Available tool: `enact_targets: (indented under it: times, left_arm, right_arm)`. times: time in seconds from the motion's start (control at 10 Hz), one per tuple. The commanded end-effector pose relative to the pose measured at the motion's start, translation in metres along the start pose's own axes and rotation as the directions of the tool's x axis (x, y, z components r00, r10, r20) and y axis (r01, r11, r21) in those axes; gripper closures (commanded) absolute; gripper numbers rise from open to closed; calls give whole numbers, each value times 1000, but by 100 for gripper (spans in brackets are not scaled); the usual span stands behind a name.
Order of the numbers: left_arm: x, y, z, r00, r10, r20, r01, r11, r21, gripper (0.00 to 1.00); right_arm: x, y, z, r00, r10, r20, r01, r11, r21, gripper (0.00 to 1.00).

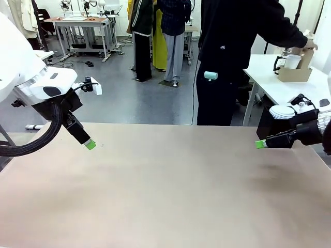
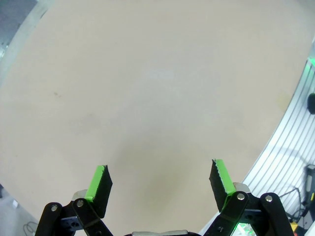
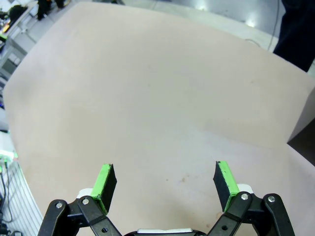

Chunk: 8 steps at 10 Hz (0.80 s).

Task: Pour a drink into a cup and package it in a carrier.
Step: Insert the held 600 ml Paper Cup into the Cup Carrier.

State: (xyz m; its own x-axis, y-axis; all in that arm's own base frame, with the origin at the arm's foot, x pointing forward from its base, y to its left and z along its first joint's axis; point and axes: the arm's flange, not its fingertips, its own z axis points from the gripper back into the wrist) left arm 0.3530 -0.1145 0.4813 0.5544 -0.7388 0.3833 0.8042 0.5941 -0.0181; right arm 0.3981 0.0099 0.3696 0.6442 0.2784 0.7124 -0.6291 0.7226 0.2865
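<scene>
My left gripper (image 1: 90, 145) (image 2: 161, 177) hangs open over the left part of the beige table (image 1: 165, 196), nothing between its green pads. My right gripper (image 1: 260, 144) (image 3: 166, 179) is open too, low over the table's right side. On a white side table at the far right stands the brown cardboard carrier (image 1: 296, 73) with a white cup (image 1: 292, 61) in it. A dark vessel with a handle (image 1: 279, 63) stands beside it; the drink in it is too far off to make out. A person in black reaches over, one hand (image 1: 309, 44) on the carrier's upright panel.
A black box (image 1: 273, 126) with a stack of white lids (image 1: 283, 111) on top sits at the table's right edge, just behind my right gripper. Clothed mannequins stand farther back in the room.
</scene>
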Motion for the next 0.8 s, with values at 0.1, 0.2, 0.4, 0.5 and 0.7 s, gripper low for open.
enact_targets:
  times: [0.1, 0.2, 0.4, 0.5, 0.7]
  left_arm:
    - [-1, -1, -1, 1000, 2, -1, -2, 1000, 2, 0]
    - [-1, -1, -1, 1000, 2, -1, -2, 1000, 2, 0]
    - [-1, -1, -1, 1000, 2, -1, -2, 1000, 2, 0]
    - [-1, -1, -1, 1000, 2, -1, -2, 1000, 2, 0]
    - [-1, -1, -1, 1000, 2, -1, -2, 1000, 2, 0]
  right_arm:
    - [0, 1, -1, 1000, 12, 19, -13, 1000, 9, 0]
    - [0, 1, -1, 1000, 12, 19, -13, 1000, 9, 0]
    - [0, 1, -1, 1000, 12, 19, -13, 1000, 9, 0]
    - [0, 1, -1, 1000, 12, 19, -13, 1000, 9, 0]
    - [0, 1, -1, 1000, 12, 19, -13, 1000, 9, 0]
